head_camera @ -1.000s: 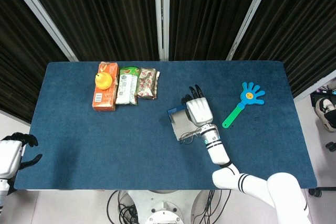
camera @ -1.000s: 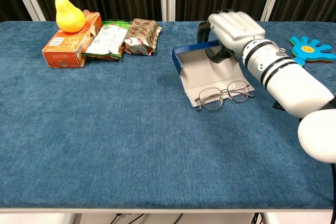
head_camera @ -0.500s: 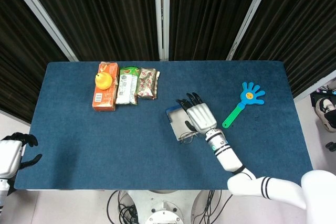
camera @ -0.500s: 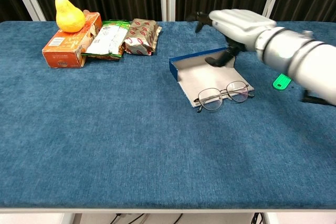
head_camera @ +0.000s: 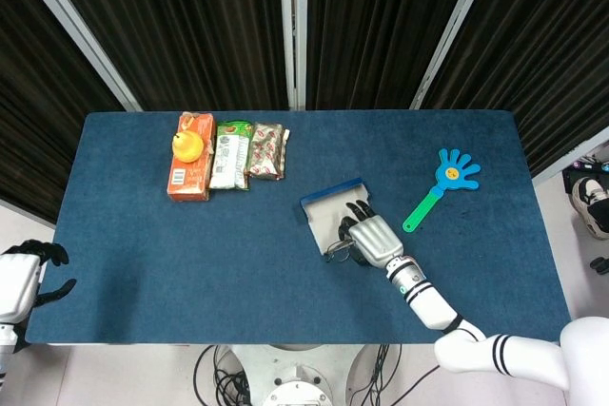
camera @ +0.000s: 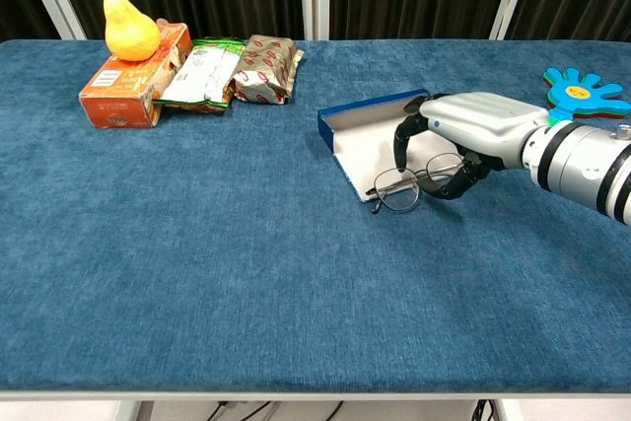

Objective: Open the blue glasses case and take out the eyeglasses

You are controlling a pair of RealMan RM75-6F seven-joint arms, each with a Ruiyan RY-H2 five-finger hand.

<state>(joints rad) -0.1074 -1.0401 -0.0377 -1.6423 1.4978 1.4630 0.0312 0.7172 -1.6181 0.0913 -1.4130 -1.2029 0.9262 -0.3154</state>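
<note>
1. One blue glasses case [camera: 367, 135] lies open mid-counter [camera: 197, 244]; eyeglasses [camera: 409, 185] sit at its near edge.
2. Right hand [camera: 463, 135] arches over eyeglasses, fingers [camera: 402, 141] curled, fingertips touching frame.
3. Left hand [head_camera: 24, 278] off the counter's edge, fingers half curled.

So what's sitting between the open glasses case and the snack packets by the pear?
Nothing but bare blue tablecloth lies between the glasses case and the snack packets; both views show it.

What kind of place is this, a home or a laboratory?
Most likely a robot test bench in a laboratory, not a home. A table covered in blue cloth stands before black curtains, cables hang under its front edge, and unrelated props lie on it: a pear and a toy hand clapper.
</note>
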